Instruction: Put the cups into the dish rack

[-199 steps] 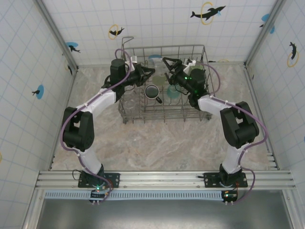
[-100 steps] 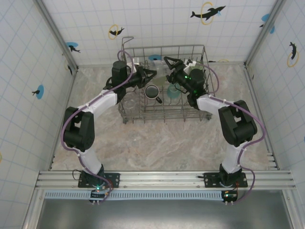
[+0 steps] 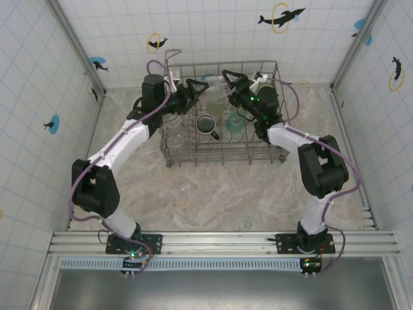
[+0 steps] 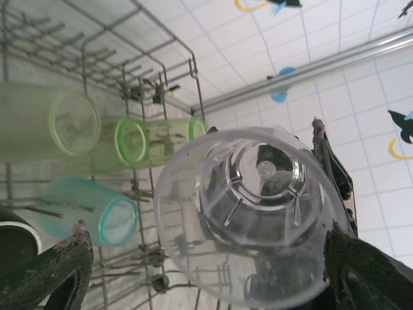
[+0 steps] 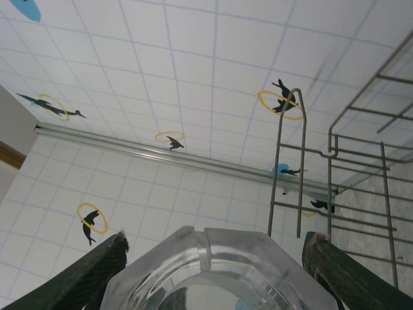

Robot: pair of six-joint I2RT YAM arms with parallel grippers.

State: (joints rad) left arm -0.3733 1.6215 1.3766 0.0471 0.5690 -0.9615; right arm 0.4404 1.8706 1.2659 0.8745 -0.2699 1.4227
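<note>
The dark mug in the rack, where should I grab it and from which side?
Probably its rim, from straight above: the dark mug seems to stand mouth-up in the dish rack, so one jaw can go inside. Its handle points near-right; pinch the wall opposite.

No writing, label, brand or number can be read on anything here.

Dark mug (image 4: 10,244) cropped in left wrist view, clear tumbler (image 5: 219,271) cropped in right wrist view

The left hand (image 3: 201,89) has opened, and the right hand (image 3: 228,80) has closed on the clear cup (image 4: 251,213).
</note>
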